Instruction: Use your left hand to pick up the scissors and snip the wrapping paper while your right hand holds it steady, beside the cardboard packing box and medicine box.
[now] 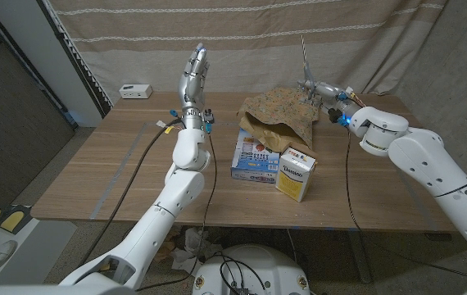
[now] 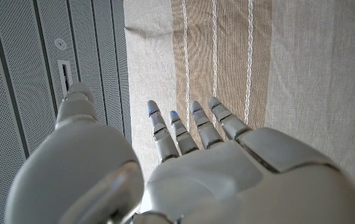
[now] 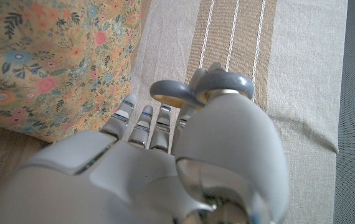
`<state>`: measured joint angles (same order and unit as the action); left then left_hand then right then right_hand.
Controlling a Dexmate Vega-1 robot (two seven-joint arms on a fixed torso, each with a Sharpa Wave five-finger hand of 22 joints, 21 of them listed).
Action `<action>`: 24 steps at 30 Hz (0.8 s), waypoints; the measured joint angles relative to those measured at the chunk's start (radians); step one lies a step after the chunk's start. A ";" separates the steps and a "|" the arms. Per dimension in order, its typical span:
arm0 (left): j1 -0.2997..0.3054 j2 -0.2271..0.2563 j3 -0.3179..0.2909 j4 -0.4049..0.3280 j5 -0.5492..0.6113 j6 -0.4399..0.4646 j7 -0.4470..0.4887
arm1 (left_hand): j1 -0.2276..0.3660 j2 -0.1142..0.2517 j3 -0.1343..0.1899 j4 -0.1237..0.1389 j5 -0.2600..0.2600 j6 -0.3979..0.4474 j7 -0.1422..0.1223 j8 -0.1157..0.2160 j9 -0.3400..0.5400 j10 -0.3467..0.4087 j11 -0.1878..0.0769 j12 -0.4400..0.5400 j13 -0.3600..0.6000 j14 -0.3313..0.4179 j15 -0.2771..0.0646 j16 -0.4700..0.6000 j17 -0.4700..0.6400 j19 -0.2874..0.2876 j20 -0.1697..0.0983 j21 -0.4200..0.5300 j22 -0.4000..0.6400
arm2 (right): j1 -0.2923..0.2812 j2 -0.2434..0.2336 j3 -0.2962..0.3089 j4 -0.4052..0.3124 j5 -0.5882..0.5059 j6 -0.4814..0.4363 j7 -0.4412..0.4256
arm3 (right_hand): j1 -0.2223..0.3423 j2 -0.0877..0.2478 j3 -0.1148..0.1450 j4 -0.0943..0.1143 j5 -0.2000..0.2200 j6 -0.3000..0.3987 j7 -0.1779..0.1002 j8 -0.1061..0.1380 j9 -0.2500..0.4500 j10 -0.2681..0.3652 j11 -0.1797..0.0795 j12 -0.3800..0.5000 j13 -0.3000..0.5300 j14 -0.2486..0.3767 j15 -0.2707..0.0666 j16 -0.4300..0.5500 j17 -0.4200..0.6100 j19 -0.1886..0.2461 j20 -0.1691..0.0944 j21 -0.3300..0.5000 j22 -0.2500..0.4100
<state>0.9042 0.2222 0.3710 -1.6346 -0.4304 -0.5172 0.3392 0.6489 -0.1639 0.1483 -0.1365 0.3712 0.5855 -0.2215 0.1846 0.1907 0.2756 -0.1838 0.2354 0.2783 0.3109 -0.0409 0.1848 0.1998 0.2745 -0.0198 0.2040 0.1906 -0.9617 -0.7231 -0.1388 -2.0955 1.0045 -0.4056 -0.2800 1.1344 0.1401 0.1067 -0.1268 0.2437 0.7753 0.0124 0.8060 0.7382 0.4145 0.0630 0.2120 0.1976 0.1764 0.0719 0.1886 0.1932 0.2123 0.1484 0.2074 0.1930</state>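
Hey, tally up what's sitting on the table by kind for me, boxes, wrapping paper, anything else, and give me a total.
Boxes: 2, a blue and white box and a yellow and white box
Floral wrapping paper: 1
Small white device at the far corner: 1
Scissors: 1, not on the table, held up by the right hand
Total: 4

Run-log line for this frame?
left robot hand: raised, open, empty | right robot hand: holds scissors, blades up | wrapping paper: behind blue box, yellow box
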 measured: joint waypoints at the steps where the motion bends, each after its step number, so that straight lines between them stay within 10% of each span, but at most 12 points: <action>1: 0.005 0.003 -0.004 -0.004 0.000 0.000 0.002 | 0.000 0.000 0.000 0.000 0.000 0.000 0.000 0.000 0.000 0.000 0.000 -0.004 0.000 0.000 0.000 0.000 0.000 0.000 0.000 0.000 0.000 | 0.000 -0.001 0.001 0.000 0.010 0.002 0.002 | 0.000 0.000 0.000 0.000 0.000 0.000 0.000 0.004 -0.001 0.000 0.000 0.000 0.000 -0.003 0.003 0.000 0.000 0.000 0.000 0.000 -0.001; 12: 0.024 0.012 -0.014 -0.007 0.001 -0.017 0.013 | 0.000 0.000 -0.008 0.000 0.004 -0.011 0.004 0.000 0.000 0.000 0.000 -0.008 -0.006 -0.011 0.000 0.000 0.000 0.000 0.000 0.000 0.000 | -0.012 -0.013 0.009 0.017 0.146 0.015 0.041 | -0.006 -0.001 0.000 0.000 0.016 0.012 -0.024 0.006 -0.050 0.116 -0.034 0.044 0.000 0.015 -0.008 0.005 -0.003 -0.007 0.007 0.000 -0.002; 24: 0.040 0.014 -0.016 -0.009 0.002 -0.031 0.015 | 0.000 0.000 -0.012 0.004 0.007 -0.011 0.004 0.000 0.000 0.000 0.000 -0.008 -0.014 -0.011 0.000 0.000 0.000 -0.004 0.004 0.000 0.000 | -0.032 -0.014 0.010 0.027 0.260 0.041 0.069 | -0.012 -0.007 0.000 0.000 0.025 0.050 -0.007 0.019 -0.088 0.053 -0.015 0.020 0.000 0.002 0.005 0.000 -0.003 -0.012 0.013 0.000 -0.002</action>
<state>0.9445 0.2359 0.3554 -1.6433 -0.4289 -0.5478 0.3540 0.6489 -0.1639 0.1358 -0.1324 0.3779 0.5745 -0.2176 0.1846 0.1908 0.2757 -0.1838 0.2276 0.2644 0.3001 -0.0410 0.1850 0.1999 0.2710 -0.0162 0.2040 0.1908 -0.9934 -0.7371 -0.1290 -2.0682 1.2646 -0.3646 -0.2110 1.1224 0.1329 0.1065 -0.1268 0.2682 0.8257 0.0051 0.8249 0.6501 0.4676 0.0482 0.2322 0.1975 0.1783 0.0771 0.1884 0.1906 0.1999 0.1610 0.2074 0.1906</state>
